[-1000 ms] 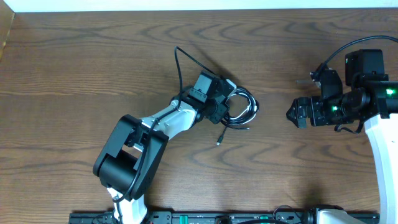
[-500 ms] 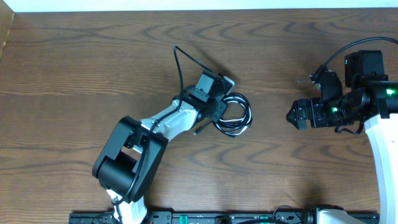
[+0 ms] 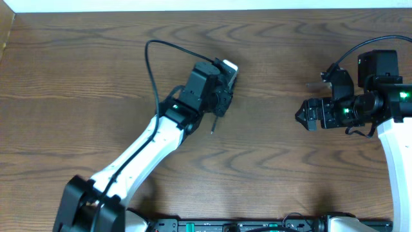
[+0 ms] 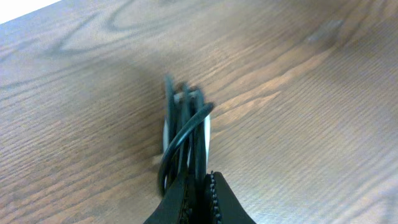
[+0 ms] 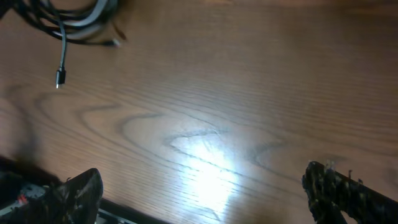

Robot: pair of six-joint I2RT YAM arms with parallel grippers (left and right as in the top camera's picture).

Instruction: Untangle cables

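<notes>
The cables (image 4: 186,127), thin black cords with a white one among them, hang in a bunch from my left gripper (image 4: 199,182), which is shut on them above the table. In the overhead view the left gripper (image 3: 221,98) covers most of the bundle. Only one black strand with a small plug (image 3: 213,124) dangles below it. The right wrist view shows the bundle (image 5: 68,15) at its top left, with the plug (image 5: 60,78) hanging down. My right gripper (image 3: 301,118) waits well to the right, open and holding nothing, its fingers (image 5: 81,193) wide apart.
A thick black lead (image 3: 151,64) arcs from the left arm over the wooden table (image 3: 283,180). The table's far edge (image 3: 193,9) meets a white wall. A black rail (image 3: 257,225) runs along the front edge.
My left gripper has shut on the bundle and carried it up and slightly left off the table, with the arm stretching out. The right arm has stayed put.
</notes>
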